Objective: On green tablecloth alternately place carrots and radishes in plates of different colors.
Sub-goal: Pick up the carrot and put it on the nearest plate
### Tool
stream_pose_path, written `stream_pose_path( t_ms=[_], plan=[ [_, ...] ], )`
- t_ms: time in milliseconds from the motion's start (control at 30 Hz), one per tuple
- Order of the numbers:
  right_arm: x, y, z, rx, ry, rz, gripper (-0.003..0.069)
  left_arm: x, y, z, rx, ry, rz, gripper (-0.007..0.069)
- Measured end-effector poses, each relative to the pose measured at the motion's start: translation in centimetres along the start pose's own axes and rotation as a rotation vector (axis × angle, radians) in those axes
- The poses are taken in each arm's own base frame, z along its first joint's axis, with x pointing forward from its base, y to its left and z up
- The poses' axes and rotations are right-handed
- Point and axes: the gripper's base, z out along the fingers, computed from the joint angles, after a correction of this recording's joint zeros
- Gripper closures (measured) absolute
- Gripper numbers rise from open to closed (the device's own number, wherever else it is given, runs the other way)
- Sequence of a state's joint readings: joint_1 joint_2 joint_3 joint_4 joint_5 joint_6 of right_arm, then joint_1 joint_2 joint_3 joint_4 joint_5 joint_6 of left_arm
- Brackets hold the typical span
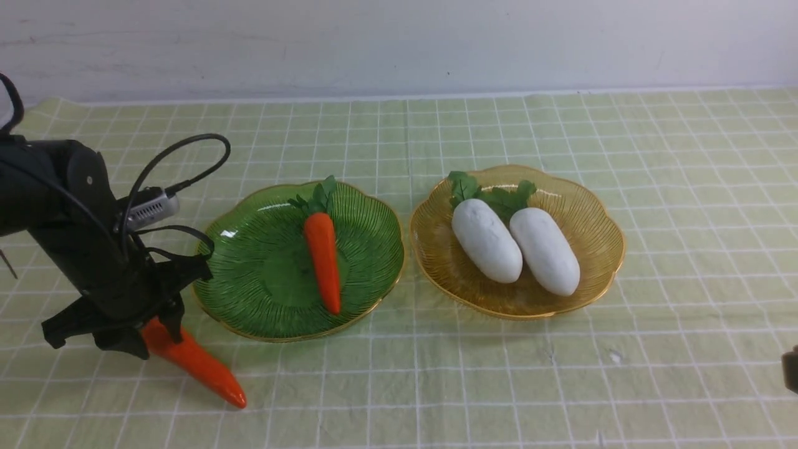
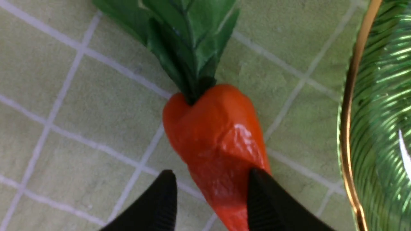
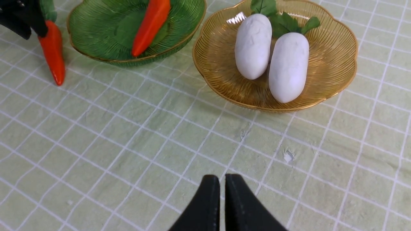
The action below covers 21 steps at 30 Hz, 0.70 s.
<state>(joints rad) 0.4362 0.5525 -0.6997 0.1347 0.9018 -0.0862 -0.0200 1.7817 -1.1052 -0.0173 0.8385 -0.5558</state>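
We see the green tablecloth (image 1: pixel 686 156) covering the counter. The green plate (image 1: pixel 262 249) sits at 9 o'clock of the amber plate (image 1: pixel 598 249). The left tool (image 1: pixel 118 333) straddles the loose carrot's (image 1: pixel 199 365) thick end with its jaws parted, gripping nothing. That carrot lies on the cloth at 8 o'clock of the green plate. The right tool (image 3: pixel 222 192), at 4 o'clock of the amber plate, is closed and empty. Two radishes (image 1: pixel 486 240) lie together in the amber plate, and the other carrot (image 1: pixel 324 259) lies in the green plate.

From the front, the left gripper (image 1: pixel 118 333) hides the leafy top of the loose carrot (image 1: pixel 199 365).
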Motion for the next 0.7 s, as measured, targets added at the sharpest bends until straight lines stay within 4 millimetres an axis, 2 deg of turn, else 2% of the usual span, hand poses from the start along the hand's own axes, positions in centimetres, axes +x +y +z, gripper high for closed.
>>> stream_pose_path(
  t_ms=[33, 167, 333, 433, 533, 633, 700],
  plan=[
    [0.0, 0.0, 0.0, 0.001, 0.000, -0.001, 0.0643, -0.1, -0.1, 0.2, 0.007, -0.006, -0.003, 0.0277],
    [0.0, 0.0, 0.0, 0.001, 0.000, -0.001, 0.0643, -0.3, -0.4, 0.8, 0.014, -0.004, -0.007, 0.0207],
    [0.0, 0.0, 0.0, 0.003, 0.000, -0.002, 0.0643, 0.0, -0.1, 2.7, -0.040, 0.068, 0.000, 0.0198],
    [0.0, 0.0, 0.0, 0.003, 0.000, -0.002, 0.0643, 0.1, 0.0, 2.9, -0.047, 0.076, 0.002, 0.0201],
    [0.0, 0.0, 0.0, 0.003, 0.000, -0.002, 0.0643, 0.1, 0.0, 2.9, -0.052, 0.081, 0.025, 0.0240],
    [0.0, 0.0, 0.0, 0.002, 0.001, -0.002, 0.0643, 0.2, 0.3, 2.4, -0.080, 0.085, 0.094, 0.0382],
    [0.0, 0.0, 0.0, 0.002, 0.001, -0.002, 0.0643, 0.0, 0.6, 1.6, -0.111, 0.064, 0.141, 0.0387]
  ],
)
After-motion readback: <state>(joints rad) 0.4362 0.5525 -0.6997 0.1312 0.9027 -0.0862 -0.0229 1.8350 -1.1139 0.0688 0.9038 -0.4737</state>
